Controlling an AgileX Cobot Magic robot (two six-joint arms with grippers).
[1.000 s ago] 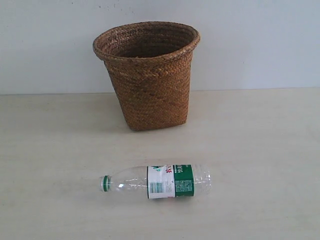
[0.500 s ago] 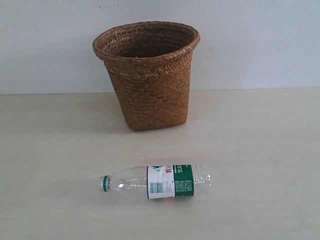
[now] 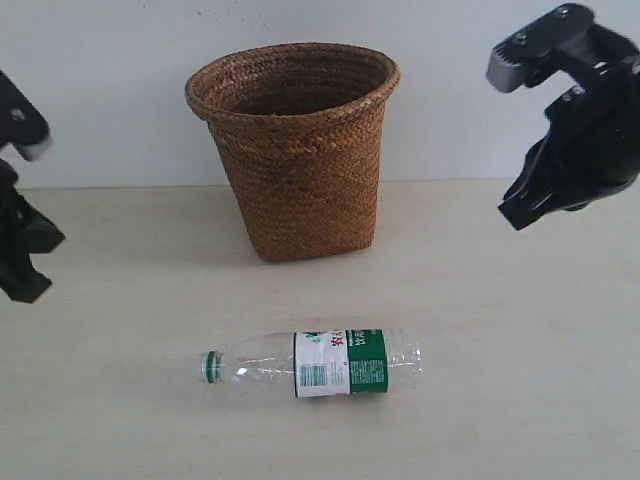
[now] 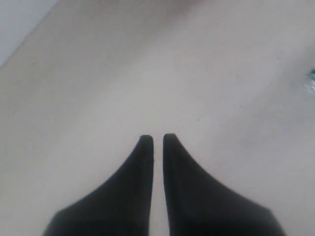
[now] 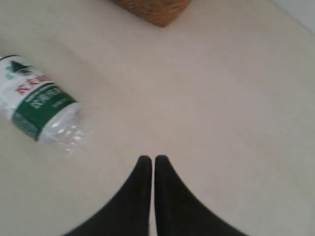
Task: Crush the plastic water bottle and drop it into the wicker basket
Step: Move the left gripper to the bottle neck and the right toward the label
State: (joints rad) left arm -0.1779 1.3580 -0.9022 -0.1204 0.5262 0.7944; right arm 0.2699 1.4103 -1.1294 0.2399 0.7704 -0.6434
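Both arms had come into the ext. view since half a sec earlier, when only the bottle [image 3: 320, 362] and basket [image 3: 300, 160] showed. Left arm [image 3: 18, 230] now sat at the left edge, mid-height; right arm [image 3: 575, 130] filled the upper right corner. Both hung above the table [image 3: 520, 380], well apart from the bottle. Bottle and basket hadn't shifted.

Bottle lay on its side in the lower centre of the frame, on the table. Its green cap [image 3: 209, 367] pointed left, clear base to the right, and the green-and-white label [image 3: 340, 362] w/ barcode wrapped the right-hand half. Shape looked round and uncrushed. Basket stood upright behind it, upper centre, in front of the pale wall [image 3: 100, 80], apart from the bottle. Its inside was dark, so contents couldn't be told.

Left wrist view: left fingers [image 4: 142, 162] were drawn close, only a narrow slit between the tips, gripping nothing, w/ bare table beneath.

Right wrist view: right fingers [image 5: 140, 182] were almost touching, a hairline gap, gripping nothing. Bottle's label end and clear base lay on the table apart from the tips, and a corner of the basket's base showed farther off.
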